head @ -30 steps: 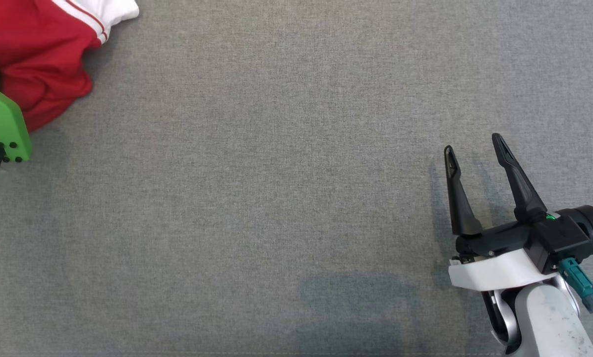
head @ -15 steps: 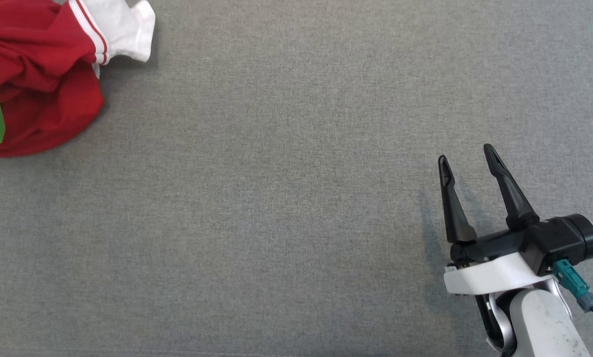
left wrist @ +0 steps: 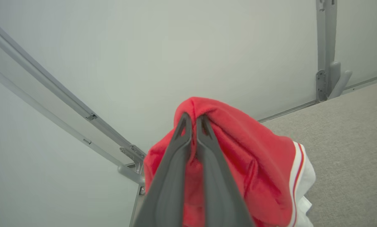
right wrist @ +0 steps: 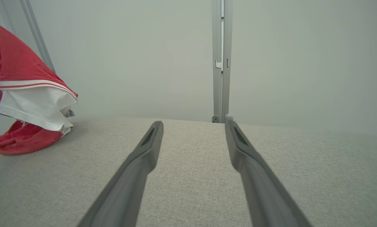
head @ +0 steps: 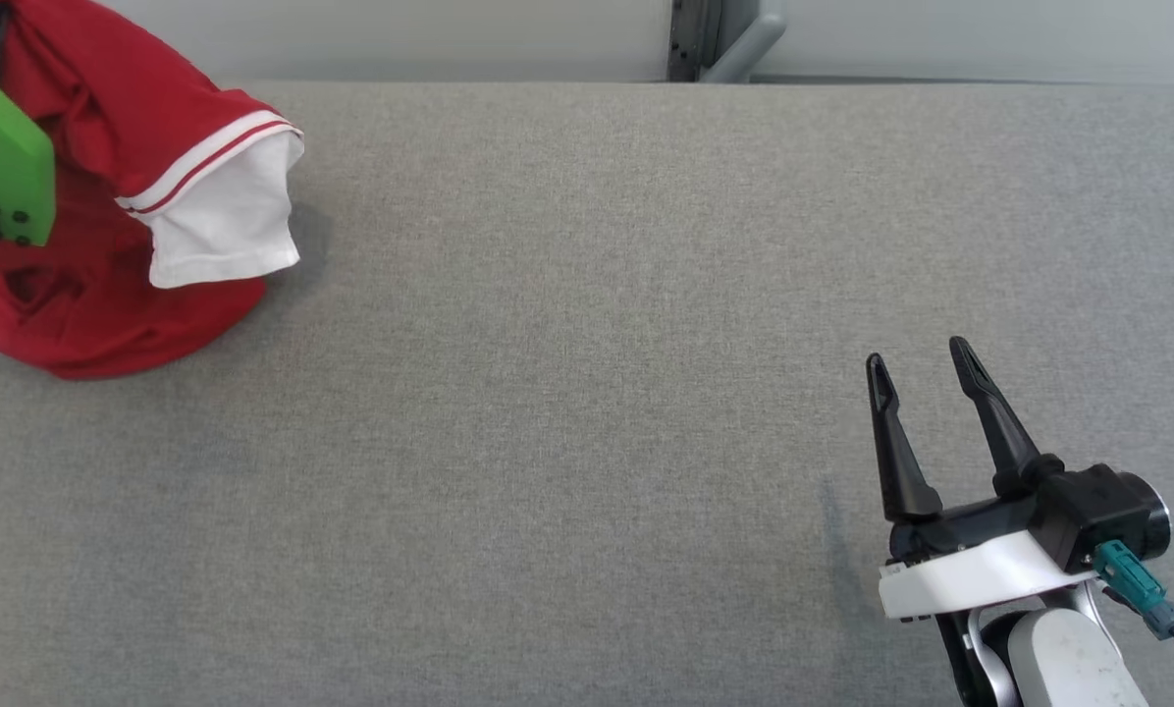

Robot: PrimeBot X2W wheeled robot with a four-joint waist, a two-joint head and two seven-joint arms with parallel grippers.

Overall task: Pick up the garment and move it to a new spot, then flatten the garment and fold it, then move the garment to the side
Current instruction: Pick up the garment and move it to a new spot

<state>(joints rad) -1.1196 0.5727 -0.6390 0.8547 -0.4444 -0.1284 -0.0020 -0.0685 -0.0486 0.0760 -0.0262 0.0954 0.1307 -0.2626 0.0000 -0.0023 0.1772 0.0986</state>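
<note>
The garment (head: 106, 196) is red with a white, red-striped sleeve end; it hangs bunched at the far left of the grey table, its lower part resting on the surface. My left gripper (left wrist: 193, 121) is shut on a fold of the garment (left wrist: 239, 151) near its top, holding it up. The garment (right wrist: 24, 94) also appears at the left of the right wrist view. My right gripper (head: 919, 361) stands open at the lower right, far from the cloth, its fingers (right wrist: 144, 154) over bare table with nothing between them.
The grey fabric-covered table (head: 587, 393) stretches across the view. A pale wall with a grey metal post (head: 715, 39) runs along the table's far edge. A green plate (head: 3, 167) on my left wrist sits in front of the garment.
The head camera has tilted up, bringing the far edge and wall into view. My left gripper has closed on the garment and lifted it, so the white sleeve now hangs down.
</note>
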